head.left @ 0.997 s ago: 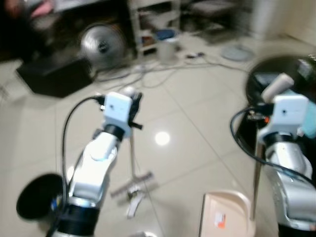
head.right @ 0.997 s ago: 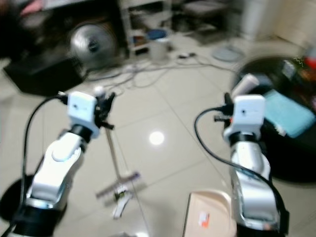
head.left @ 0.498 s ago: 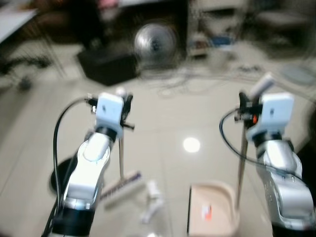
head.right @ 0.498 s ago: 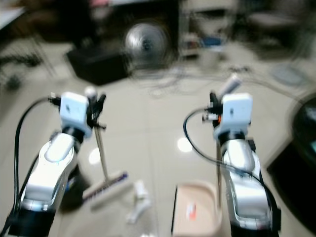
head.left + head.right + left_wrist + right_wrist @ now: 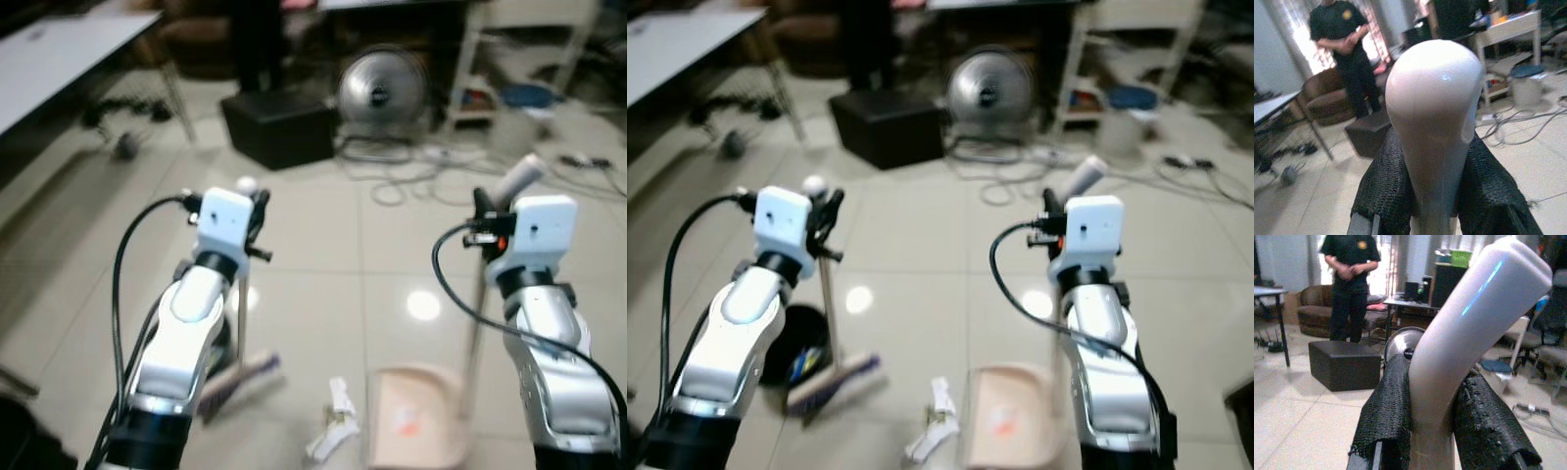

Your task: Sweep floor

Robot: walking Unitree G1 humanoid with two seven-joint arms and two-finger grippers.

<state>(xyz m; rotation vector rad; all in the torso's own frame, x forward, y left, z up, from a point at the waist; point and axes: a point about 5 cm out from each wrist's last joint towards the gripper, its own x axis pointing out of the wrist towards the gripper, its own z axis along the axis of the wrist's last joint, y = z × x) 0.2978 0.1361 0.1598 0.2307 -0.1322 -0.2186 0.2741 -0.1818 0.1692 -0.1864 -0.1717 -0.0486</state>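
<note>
My left gripper [image 5: 253,201] is shut on the broom handle [image 5: 1431,132], held upright. The broom head [image 5: 240,380] with purple bristles rests on the tile floor between my arms. My right gripper [image 5: 482,211] is shut on the dustpan handle [image 5: 1459,352], whose pole runs down to the beige dustpan [image 5: 411,431] on the floor. A white crumpled scrap of litter [image 5: 336,423] lies between the broom head and the dustpan. The black fingers [image 5: 1386,191] press on both sides of each handle.
A silver fan [image 5: 383,90] and a black box [image 5: 279,127] stand ahead, with cables [image 5: 431,171] on the tiles. A white table [image 5: 59,49] is at the far left, a black bin [image 5: 798,343] behind my left arm. A person [image 5: 1350,279] stands farther back.
The camera has swung left: the fan and black box have shifted right in view. Both grippers keep hold of their handles. The litter now lies closer to the dustpan.
</note>
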